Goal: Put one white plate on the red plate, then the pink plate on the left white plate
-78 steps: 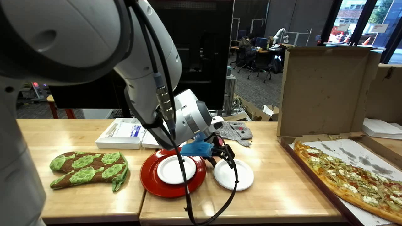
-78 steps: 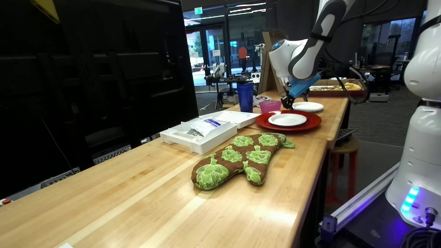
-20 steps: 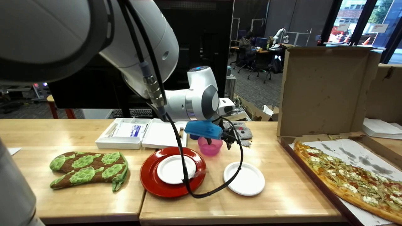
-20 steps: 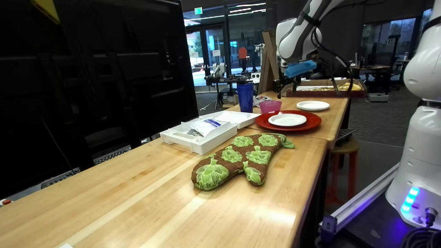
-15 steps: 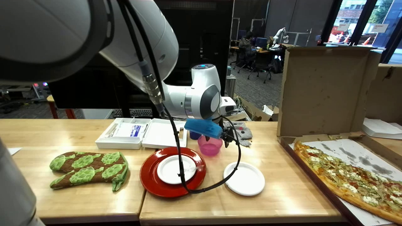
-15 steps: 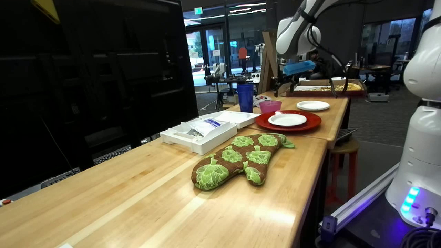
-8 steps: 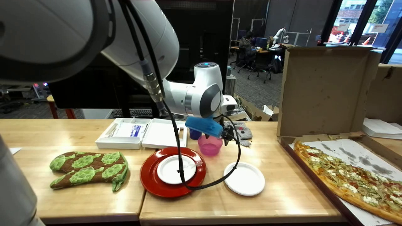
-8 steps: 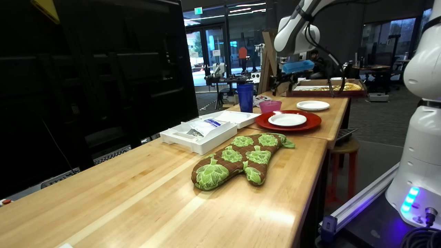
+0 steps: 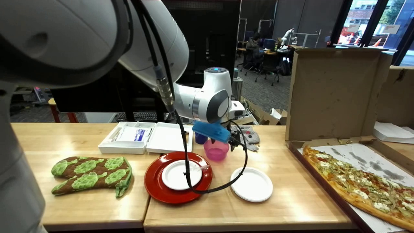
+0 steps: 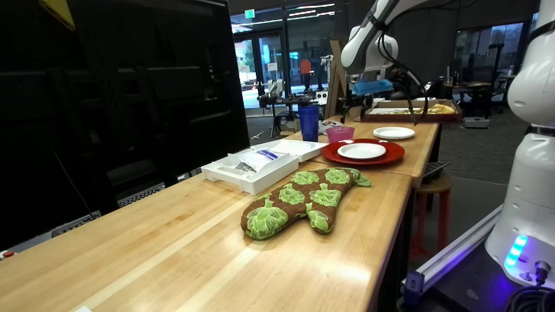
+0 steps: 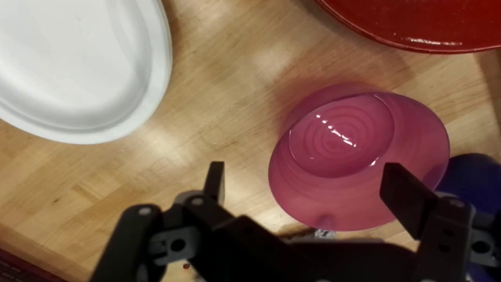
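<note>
White plate (image 10: pixel 361 150) on red plate (image 10: pixel 394 152)

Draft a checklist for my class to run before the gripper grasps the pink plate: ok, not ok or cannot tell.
1. White plate on red plate: ok, resting there.
2. Gripper open: ok, holding nothing.
3. Gripper lowered to pink plate: not ok, in an exterior view it hangs above.
4. Pink plate upright: ok, its opening faces up.
5. Pink plate centred between the jaws: not ok, off to one side in the wrist view.
6. Room beside blue cup: cannot tell, the gripper partly hides it.
</note>
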